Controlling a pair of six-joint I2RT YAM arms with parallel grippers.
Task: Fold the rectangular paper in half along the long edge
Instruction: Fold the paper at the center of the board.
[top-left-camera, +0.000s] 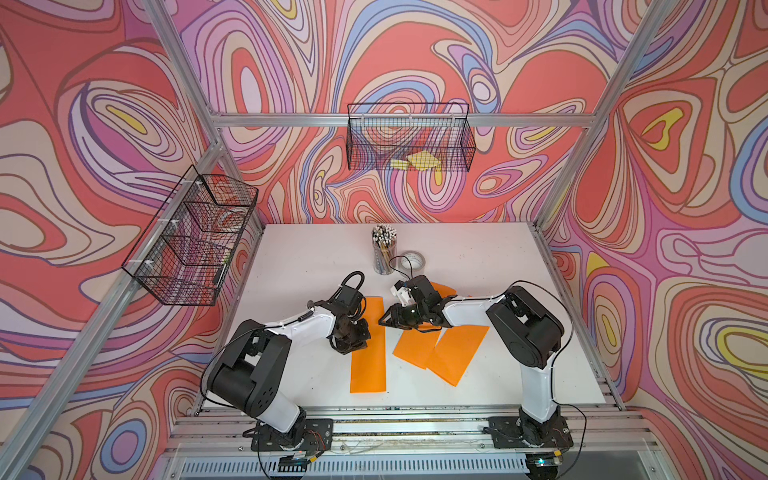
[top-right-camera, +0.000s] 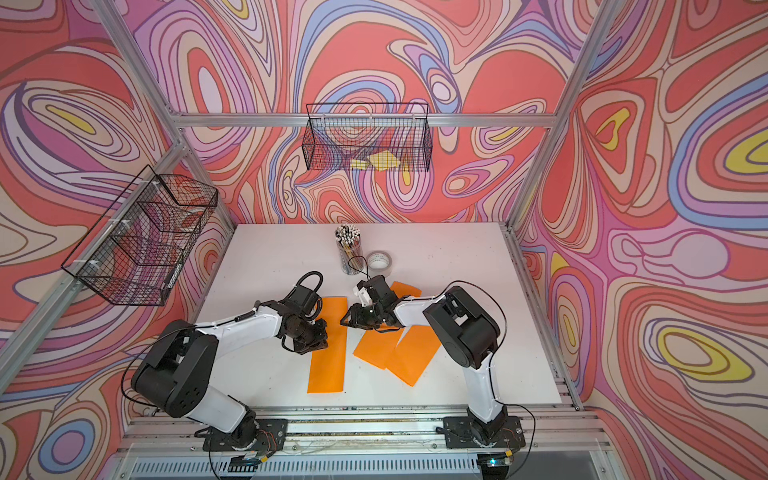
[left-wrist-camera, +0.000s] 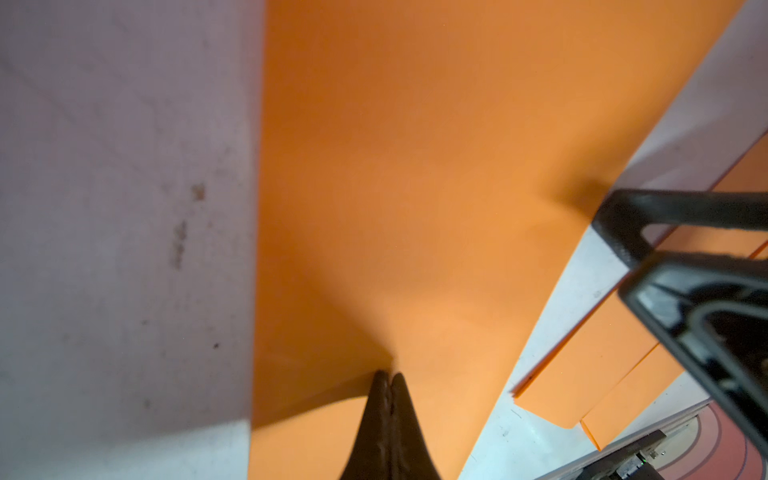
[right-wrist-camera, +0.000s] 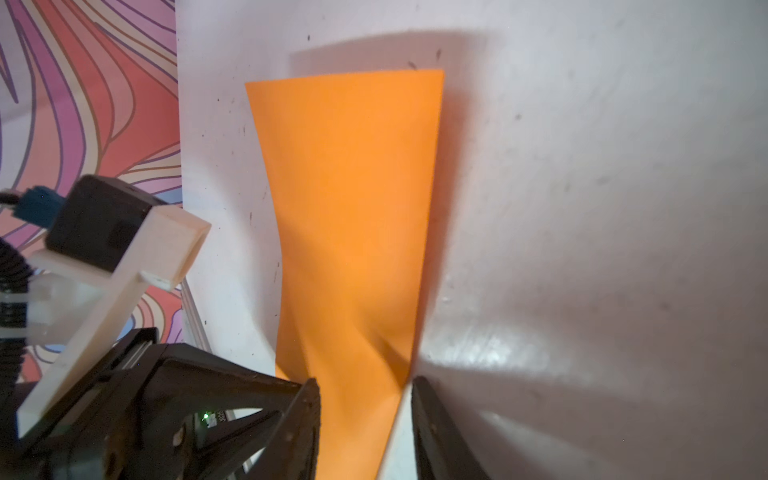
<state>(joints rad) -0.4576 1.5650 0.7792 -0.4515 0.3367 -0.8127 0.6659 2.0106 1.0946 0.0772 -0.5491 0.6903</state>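
Near mid tabletop (top-left-camera: 478, 257), toward its front edge, we see the paper (top-left-camera: 368, 361) lying as a narrow strip, prob. already folded; what's left is approx. pressing the crease. Left end effector (left-wrist-camera: 388, 380) is pinched together, tips on the paper. Right end effector (right-wrist-camera: 365, 382) has jaws apart around the long edge, no clamp.

Paper: you see a long orange paper strip (top-right-camera: 328, 368) lying on the white table (top-right-camera: 266, 257).
Left gripper: your left gripper (top-right-camera: 312, 341) sits over the strip's middle.
Right gripper: your right gripper (top-right-camera: 348, 320) is at the strip's right edge.
Beside: more orange paper sheets (top-right-camera: 411, 357) overlap.
Back: a clear cup of pencils (top-right-camera: 348, 253) stands by a grey tape roll (top-right-camera: 379, 261).
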